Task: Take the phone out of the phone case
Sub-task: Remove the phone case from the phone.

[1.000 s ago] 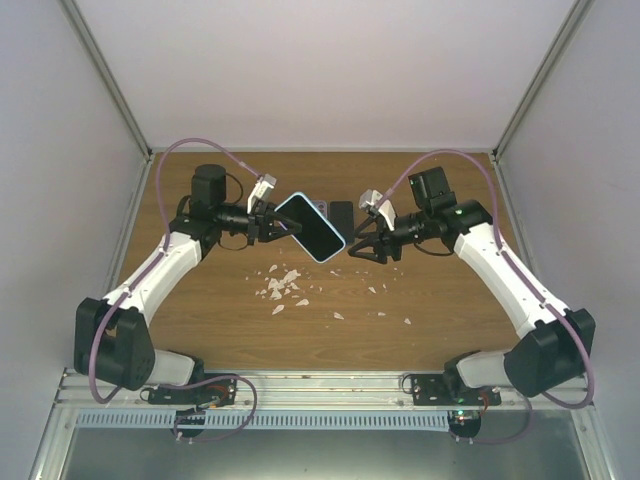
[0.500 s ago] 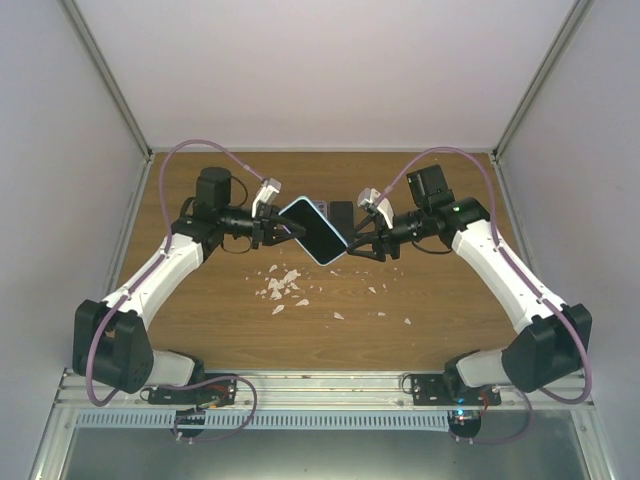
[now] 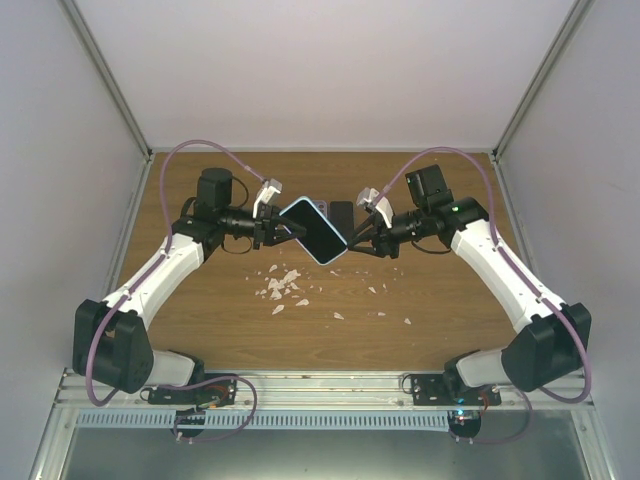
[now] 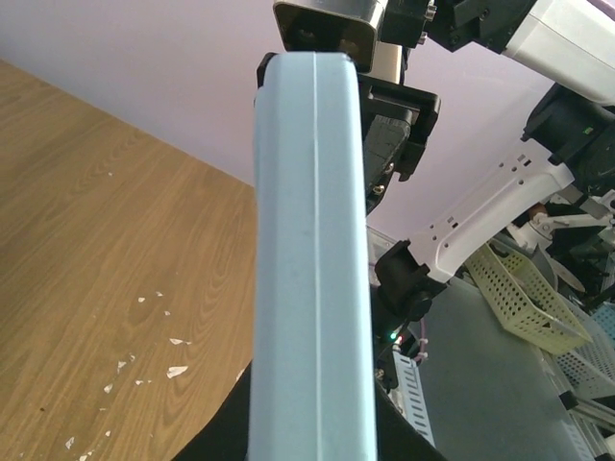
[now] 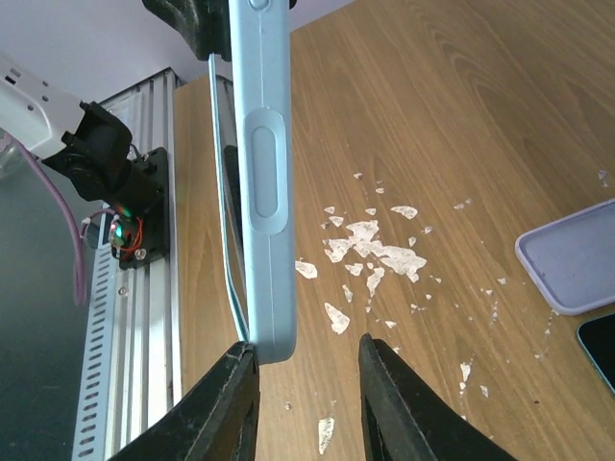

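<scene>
A phone with a dark screen (image 3: 313, 231) sits in a light blue case (image 3: 331, 259), held in the air over the table's middle. My left gripper (image 3: 274, 229) is shut on its left end. In the left wrist view the case's edge (image 4: 312, 269) fills the centre and hides my fingers. My right gripper (image 3: 353, 243) is open at the case's right corner. In the right wrist view the case's edge (image 5: 264, 182) runs down between the fingers, its lower corner touching the left finger (image 5: 229, 403); the right finger (image 5: 396, 408) stands apart.
A lilac case (image 3: 320, 207) and a dark phone (image 3: 342, 213) lie on the wooden table behind the held phone; both show in the right wrist view, the case (image 5: 572, 269) and the phone (image 5: 601, 351). White flakes (image 3: 283, 286) litter the table's middle.
My right gripper has partly closed at the case's right corner. My left gripper has shifted the phone slightly to the right.
</scene>
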Tool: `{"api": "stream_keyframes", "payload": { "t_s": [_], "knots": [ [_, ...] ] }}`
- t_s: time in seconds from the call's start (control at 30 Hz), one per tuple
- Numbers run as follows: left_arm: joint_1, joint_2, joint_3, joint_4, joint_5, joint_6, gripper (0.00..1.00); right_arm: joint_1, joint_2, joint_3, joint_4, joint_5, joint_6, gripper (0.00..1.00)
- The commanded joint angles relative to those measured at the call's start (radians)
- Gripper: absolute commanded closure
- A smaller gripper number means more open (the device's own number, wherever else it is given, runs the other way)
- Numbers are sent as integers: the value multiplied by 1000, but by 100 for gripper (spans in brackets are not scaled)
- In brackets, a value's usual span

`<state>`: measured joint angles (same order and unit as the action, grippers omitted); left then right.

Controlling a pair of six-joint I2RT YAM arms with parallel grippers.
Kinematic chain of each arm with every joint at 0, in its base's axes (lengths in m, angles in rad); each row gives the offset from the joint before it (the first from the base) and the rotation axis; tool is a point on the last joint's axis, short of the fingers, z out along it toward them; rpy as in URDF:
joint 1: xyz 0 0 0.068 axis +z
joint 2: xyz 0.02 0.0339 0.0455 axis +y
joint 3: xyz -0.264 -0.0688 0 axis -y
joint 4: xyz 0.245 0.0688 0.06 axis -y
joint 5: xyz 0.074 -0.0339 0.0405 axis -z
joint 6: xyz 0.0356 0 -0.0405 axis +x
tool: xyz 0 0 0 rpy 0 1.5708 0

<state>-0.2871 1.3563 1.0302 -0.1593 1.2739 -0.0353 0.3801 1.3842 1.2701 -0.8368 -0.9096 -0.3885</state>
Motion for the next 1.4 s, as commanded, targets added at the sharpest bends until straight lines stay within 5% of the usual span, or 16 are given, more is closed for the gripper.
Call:
{"api": "stream_keyframes", "payload": {
  "t_s": [0.0,0.87,1.37],
  "knots": [
    [-13,-23,38,84,123,-25,100,-2,1,3,43,64,9,71],
    [-87,-8,62,155,318,-120,100,-1,32,-17,133,276,60,79],
    [-107,7,76,99,306,-68,100,1,9,-3,89,-15,10,73]
  ]
}}
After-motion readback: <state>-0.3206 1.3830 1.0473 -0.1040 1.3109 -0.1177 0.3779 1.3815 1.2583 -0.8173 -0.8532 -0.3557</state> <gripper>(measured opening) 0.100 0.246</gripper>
